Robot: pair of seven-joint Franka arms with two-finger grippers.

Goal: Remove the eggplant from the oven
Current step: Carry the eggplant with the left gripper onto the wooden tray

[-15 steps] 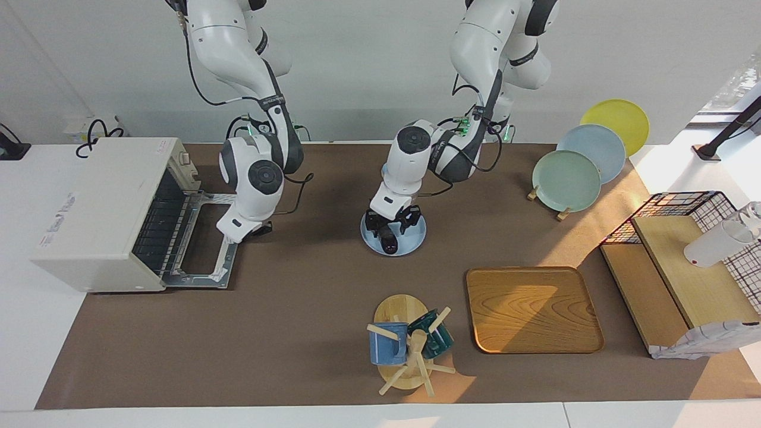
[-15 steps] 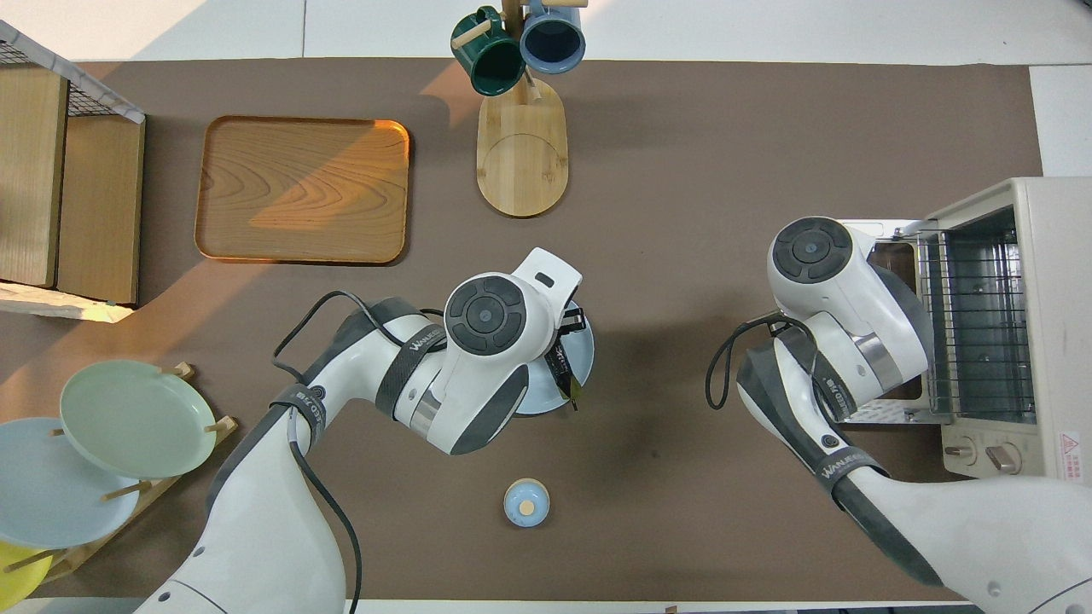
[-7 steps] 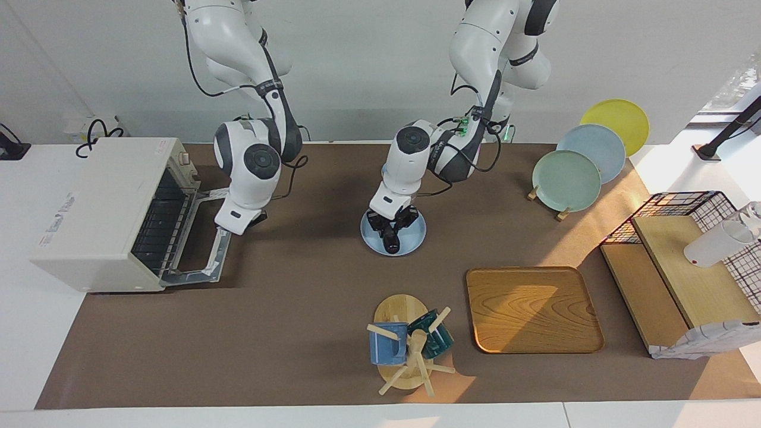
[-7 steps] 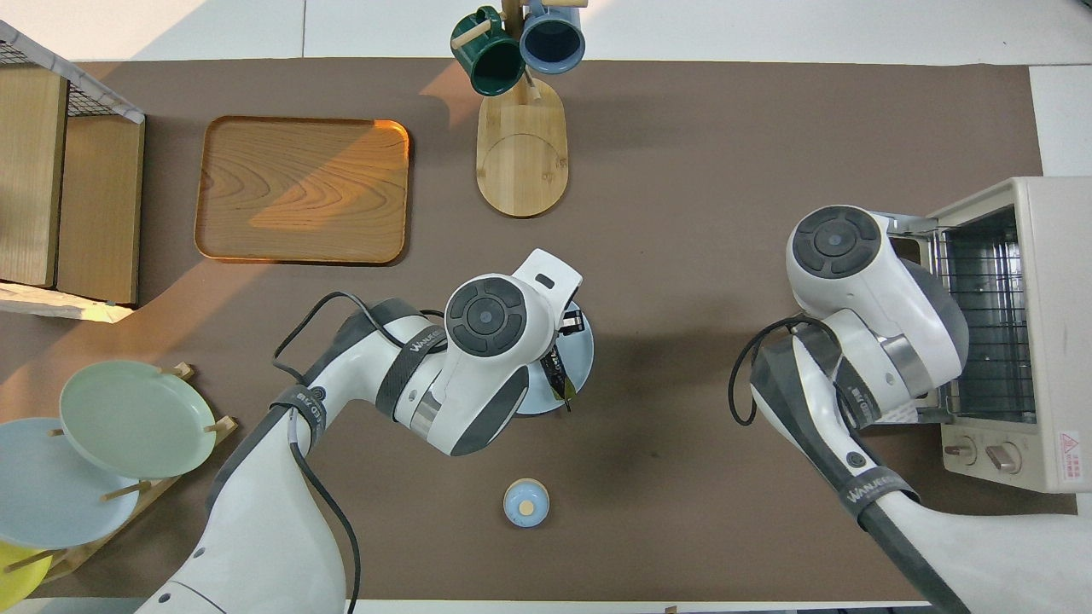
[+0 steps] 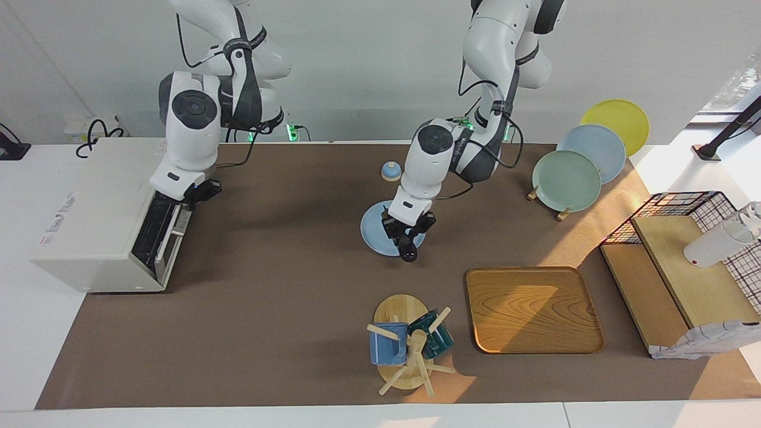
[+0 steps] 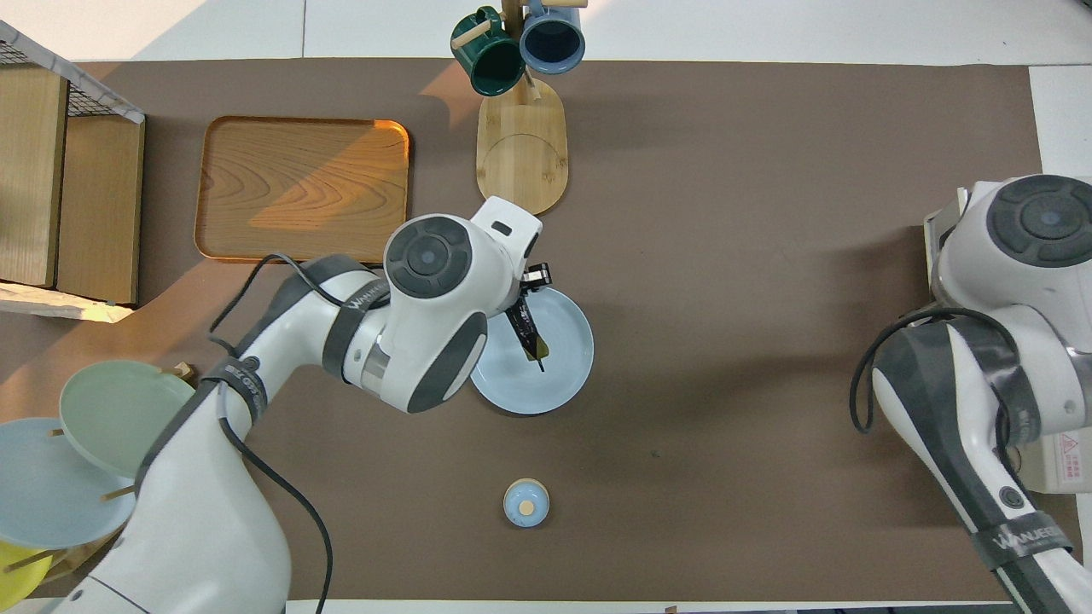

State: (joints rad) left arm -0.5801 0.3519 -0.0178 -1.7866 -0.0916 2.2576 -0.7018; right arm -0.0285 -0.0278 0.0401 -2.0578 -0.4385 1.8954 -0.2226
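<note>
The eggplant, small and dark, hangs from my left gripper, which is shut on it a little above the pale blue plate. From overhead the eggplant slants over the plate with its thin stem pointing toward the robots, below the left gripper. The cream oven stands at the right arm's end of the table, its door tilted up almost closed. My right gripper is shut and sits against the door's upper edge. In the overhead view the right arm hides most of the oven.
A small blue knobbed lid lies nearer the robots than the plate. Farther out stand a mug rack and a wooden tray. A plate rack and a wire basket with wooden shelves fill the left arm's end.
My left gripper closed on the eggplant and lifted it off the plate, away from the robots. My right arm swung the oven door up from lying flat to almost closed.
</note>
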